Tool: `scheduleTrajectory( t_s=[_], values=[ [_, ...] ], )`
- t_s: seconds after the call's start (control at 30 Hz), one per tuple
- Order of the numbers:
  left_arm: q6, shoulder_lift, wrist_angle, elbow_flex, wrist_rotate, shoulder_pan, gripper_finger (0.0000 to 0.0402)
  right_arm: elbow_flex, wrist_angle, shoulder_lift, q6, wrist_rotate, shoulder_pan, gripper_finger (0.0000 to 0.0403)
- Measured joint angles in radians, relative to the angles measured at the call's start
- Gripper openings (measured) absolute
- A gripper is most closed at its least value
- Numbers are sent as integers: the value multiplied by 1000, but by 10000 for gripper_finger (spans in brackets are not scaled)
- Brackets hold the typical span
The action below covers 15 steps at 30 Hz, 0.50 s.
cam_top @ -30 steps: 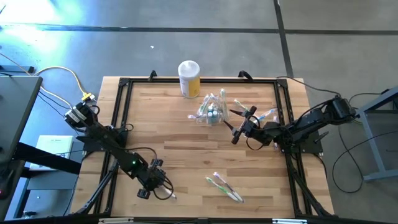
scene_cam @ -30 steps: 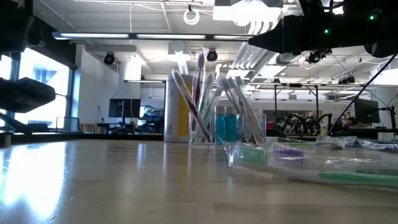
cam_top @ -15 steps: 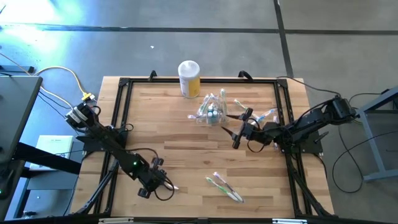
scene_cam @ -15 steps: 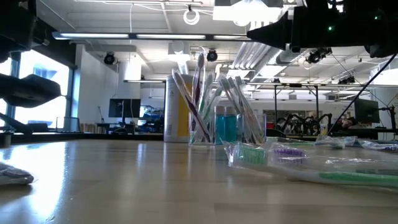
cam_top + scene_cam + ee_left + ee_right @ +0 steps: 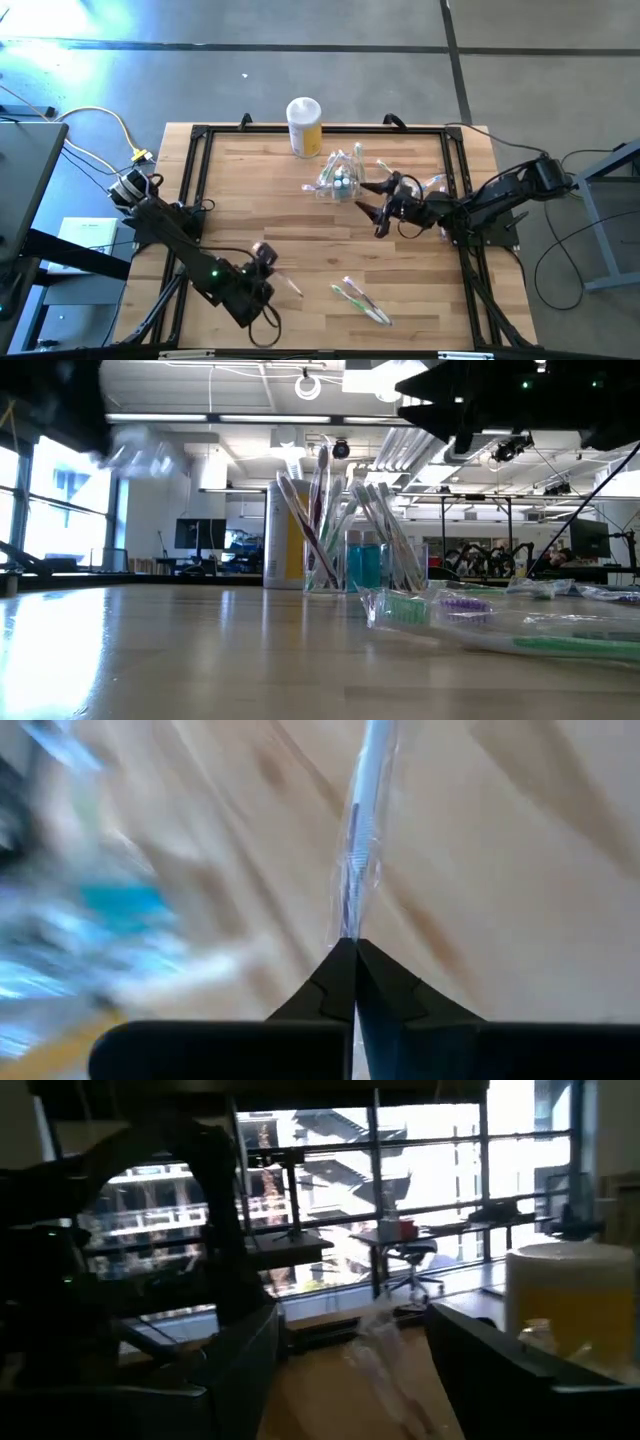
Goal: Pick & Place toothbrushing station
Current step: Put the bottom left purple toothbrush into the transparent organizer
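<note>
The toothbrushing station (image 5: 338, 178), a clear holder full of toothbrushes, stands on the table's far middle; the low view shows it upright (image 5: 350, 565). My left gripper (image 5: 268, 260) is at the near left, shut on a toothbrush in a clear wrapper (image 5: 288, 283). My right gripper (image 5: 369, 206) hangs open just right of the station, its fingers level and pointing at it. In the right wrist view (image 5: 350, 1360) a clear wrapped thing shows ahead between the fingers; whether they touch it cannot be told. My left gripper (image 5: 352, 948) pinches one end of the wrapped toothbrush (image 5: 349, 925) between its two fingertips. The brush runs on ahead in line with the fingers, which slant downward. In the low view the brush (image 5: 140, 455) hangs well above the tabletop, clear of it.
A yellow canister with a white lid (image 5: 304, 125) stands behind the station at the far edge. Loose wrapped toothbrushes lie at the near middle (image 5: 362, 300) and by the right arm (image 5: 430, 185). A black frame (image 5: 190, 180) borders the wooden top.
My left gripper has shut on the wrapped toothbrush lying near the table's front edge, then risen and rolled, carrying the brush clear of the table. My right gripper has rolled in place beside the station, still open.
</note>
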Motion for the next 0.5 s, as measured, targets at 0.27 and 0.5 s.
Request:
scheduleTrajectory(
  t_s=[0.27, 0.5],
  values=[
    [600, 59, 151, 72, -274, 25, 1, 122, -300, 0, 405, -559, -108, 248],
    [983, 127, 374, 77, -233, 113, 1, 168, -434, 0, 440, -614, -95, 248]
  ],
)
